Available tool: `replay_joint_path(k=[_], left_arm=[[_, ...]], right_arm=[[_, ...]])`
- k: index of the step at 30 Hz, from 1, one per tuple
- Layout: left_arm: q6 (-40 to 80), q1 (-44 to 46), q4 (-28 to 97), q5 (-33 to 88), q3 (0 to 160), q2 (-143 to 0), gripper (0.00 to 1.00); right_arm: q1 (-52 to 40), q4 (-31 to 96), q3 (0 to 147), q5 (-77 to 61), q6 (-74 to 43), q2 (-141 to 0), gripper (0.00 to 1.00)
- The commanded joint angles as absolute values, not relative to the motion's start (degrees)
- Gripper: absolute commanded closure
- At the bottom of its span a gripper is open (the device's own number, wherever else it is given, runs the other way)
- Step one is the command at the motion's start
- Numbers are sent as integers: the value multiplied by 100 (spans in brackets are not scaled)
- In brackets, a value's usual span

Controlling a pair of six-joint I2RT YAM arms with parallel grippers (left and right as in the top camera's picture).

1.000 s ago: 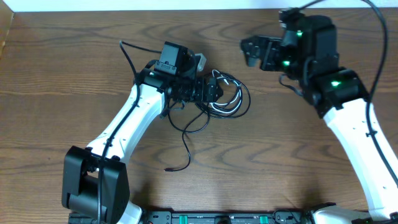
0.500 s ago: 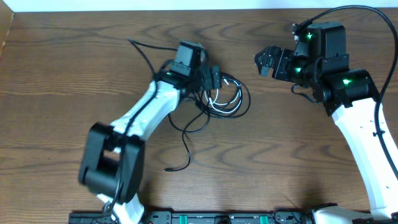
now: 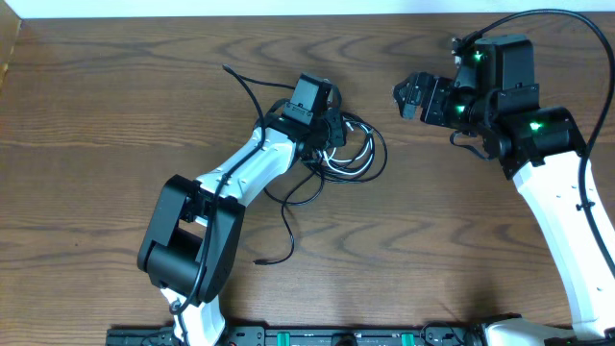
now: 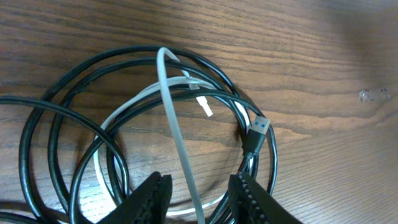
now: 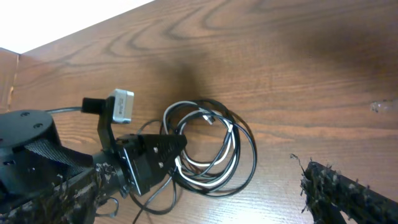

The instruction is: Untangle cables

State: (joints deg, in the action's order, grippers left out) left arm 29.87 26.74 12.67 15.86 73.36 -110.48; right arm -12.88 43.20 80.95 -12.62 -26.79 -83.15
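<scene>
Early stage of untangling, judging from the lie of the cables [image 3: 354,154]: heaped in one overlapping coil just above the centre of the overhead view, on the bare wooden table [image 3: 96,144], with nothing yet drawn clear of the bundle. In the left wrist view, several black loops [image 4: 37,104] stacked ring upon ring across the middle of the frame, crossed by the white cable [image 4: 177,130], arching over the black rings at upper centre and running down to the bottom edge. Metal-tipped plug [image 4: 260,126] lying at centre right, just inside the outermost black ring. One black tail [image 3: 287,226] trailing free toward lower centre of the overhead view; otherwise no end separated. Left gripper [image 4: 199,186] at the bottom edge of its own view, jaws narrowed but parted, standing either side of the white strand with a gap visible on both sides, so straddling rather than clamping. Right gripper [image 3: 408,96] at upper right of the overhead view, jaws spread wide, holding nothing, well apart from the coil. Left to do, apparently all of it: securing the white strand, drawing it out of the black rings, then parting the black cables and laying each out alone.
</scene>
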Motion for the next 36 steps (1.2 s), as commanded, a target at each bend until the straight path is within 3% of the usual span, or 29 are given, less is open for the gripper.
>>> replay_joint_path(k=[1,2,3,11,23,36], left_arm=[[2877,2661,1319,1581,7319,-11061,77],[2814,2661,1343,1581,7319,-11061,88],[2812,2661,1380,1579,7319,-11061,92],[2821,2655,1398,2617,7428,-10447,93],[2816,2659,725,2637,7430,-7953,93],[3232,2661,-54,2641,7430,-7481,92]], right_arm=[[-1273,4418,8128,-1258,-2738,-8195,1],[-1273,4449,8128,-1258,-2738,-8195,1],[-1273,4469,8128,-1258,-2738,-8195,1],[-1273,4637,8125,-1219,-2681,-8197,1],[-1275,4856,8055,-773,-2460,-8221,1],[-1514,4451,8049,-2132,-2467,-8429,1]])
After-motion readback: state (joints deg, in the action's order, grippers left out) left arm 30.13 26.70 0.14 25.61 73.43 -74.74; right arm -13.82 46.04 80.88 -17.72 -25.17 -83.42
